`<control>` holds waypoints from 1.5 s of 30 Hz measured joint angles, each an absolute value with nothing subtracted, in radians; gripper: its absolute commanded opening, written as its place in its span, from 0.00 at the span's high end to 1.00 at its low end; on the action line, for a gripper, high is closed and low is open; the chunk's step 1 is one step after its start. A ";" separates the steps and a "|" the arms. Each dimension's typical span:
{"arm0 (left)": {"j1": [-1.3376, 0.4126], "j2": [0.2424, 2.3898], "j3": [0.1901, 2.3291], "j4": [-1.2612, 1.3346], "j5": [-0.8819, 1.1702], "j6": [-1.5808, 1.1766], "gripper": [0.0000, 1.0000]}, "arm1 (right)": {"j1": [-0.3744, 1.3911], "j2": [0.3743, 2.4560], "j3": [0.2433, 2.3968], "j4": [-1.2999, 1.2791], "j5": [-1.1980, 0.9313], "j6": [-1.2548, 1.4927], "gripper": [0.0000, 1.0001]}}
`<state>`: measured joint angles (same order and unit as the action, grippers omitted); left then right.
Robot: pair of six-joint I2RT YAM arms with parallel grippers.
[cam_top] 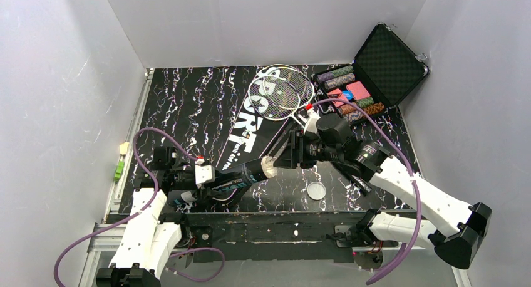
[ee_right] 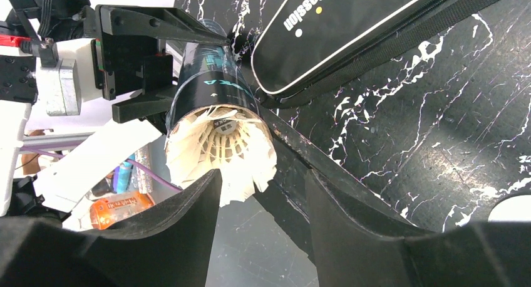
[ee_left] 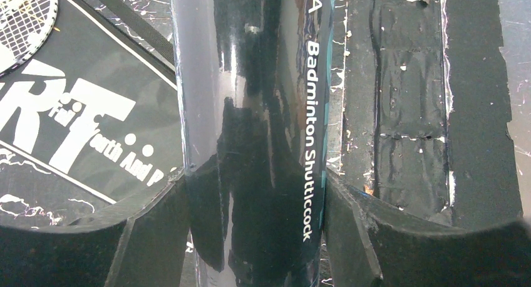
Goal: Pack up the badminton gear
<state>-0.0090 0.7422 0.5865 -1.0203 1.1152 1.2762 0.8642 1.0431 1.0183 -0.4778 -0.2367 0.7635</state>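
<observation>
Left gripper point(cam_top: 218, 177) clamping tube point(cam_top: 250, 171), right gripper point(cam_top: 280, 158) at its mouth

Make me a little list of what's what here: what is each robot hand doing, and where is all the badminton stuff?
left gripper: shut on the tube
right gripper: open, right at the tube's open end
shuttlecock: feathers sticking out of the tube's mouth
bag: flat on the table, lettered SPORT
rackets: two, heads lying on the bag
round lid: on the table, apart from the tube
chip case: open, far right corner
</observation>
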 measured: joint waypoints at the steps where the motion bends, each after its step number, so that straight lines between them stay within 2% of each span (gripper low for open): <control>1: -0.009 0.741 0.587 -1.020 1.115 1.275 0.99 | 0.864 1.043 1.018 -0.478 -0.237 0.762 0.39; 19: -0.009 0.729 0.587 -1.017 1.134 1.254 0.99 | 0.927 1.179 1.000 -0.414 -0.235 0.782 0.41; 29: -0.010 0.741 0.593 -1.017 1.148 1.234 0.99 | 1.001 1.225 0.999 -0.343 -0.163 0.790 0.42; 32: -0.010 0.745 0.597 -1.018 1.142 1.227 0.99 | 1.003 1.258 0.999 -0.310 -0.157 0.791 0.39; 38: -0.009 0.744 0.601 -1.017 1.135 1.217 0.99 | 1.001 1.264 1.000 -0.295 -0.144 0.788 0.24; 45: -0.010 0.743 0.602 -1.001 1.164 1.208 0.99 | 0.973 1.170 0.998 -0.324 -0.151 0.796 0.18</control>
<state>-0.0101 0.7425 0.6022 -1.0012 1.1641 1.2076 0.9730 1.1698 0.9977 -0.3244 -0.1509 0.7959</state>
